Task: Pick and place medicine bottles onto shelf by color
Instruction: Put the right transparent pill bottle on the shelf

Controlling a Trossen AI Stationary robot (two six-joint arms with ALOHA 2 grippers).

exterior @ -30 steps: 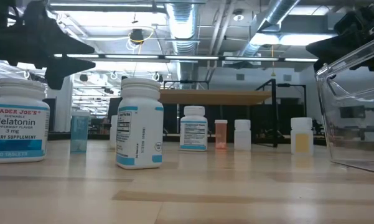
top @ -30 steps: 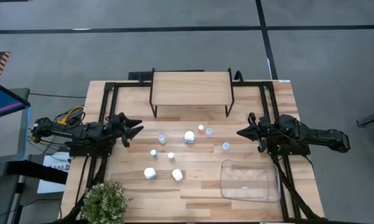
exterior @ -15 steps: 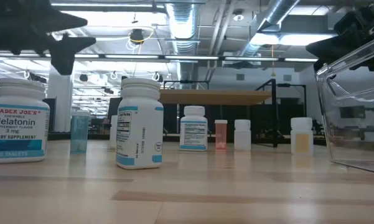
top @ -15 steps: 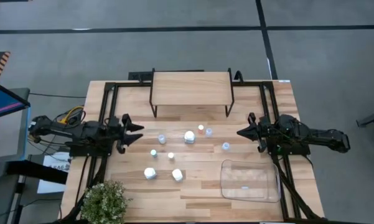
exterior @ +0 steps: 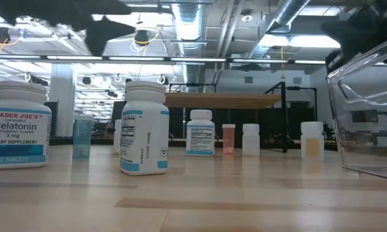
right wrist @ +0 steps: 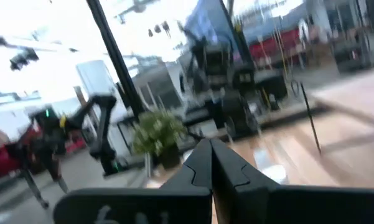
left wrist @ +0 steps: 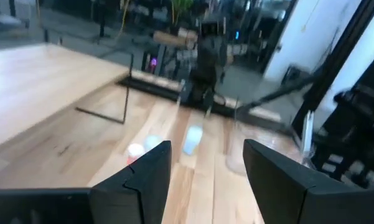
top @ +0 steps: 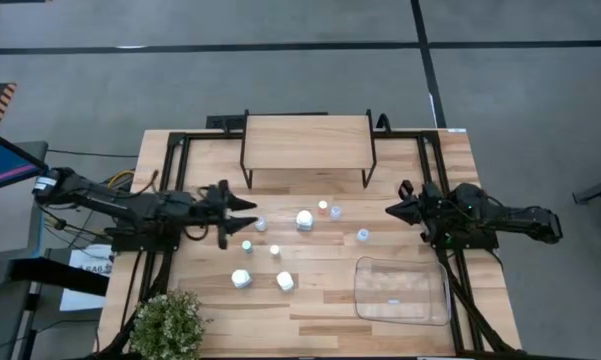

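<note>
High view: your left hand (top: pixel 242 213) hangs over the table (top: pixel 320 310) with its fingers spread and nothing between them, tips pointing at the cluster of medicine bottles and just beside the nearest one, a small clear-bluish bottle (top: pixel 260 223). The shelf (top: pixel 307 141) stands at the table's far edge with its top board bare, and every bottle sits on the table in front of it. Nearest the shelf are a chunky white bottle (top: pixel 304 219), an orange bottle (top: pixel 322 207) and a pale one (top: pixel 336 212) touching or just beside it. Another clear-bluish bottle (top: pixel 362 235) stands off towards your right arm. Farther from the shelf come a green-capped bottle (top: pixel 247 245) and a white-capped one (top: pixel 275 250), then two white bottles (top: pixel 241 279) (top: pixel 285 282) farthest out. Your right hand (top: pixel 395 211) waits over the table's right edge, level with the cluster, its fingers pressed together and holding nothing. A clear plastic tray (top: pixel 401 291) lies on the side of the cluster away from the shelf, towards the right arm, and a small potted plant (top: pixel 167 324) sits at the corner farthest from the shelf on the left arm's side. From the low view, the Melatonin bottle (exterior: pixel 17 124) and a second white bottle (exterior: pixel 145 127) stand upright in front, with the shelf behind them.
</note>
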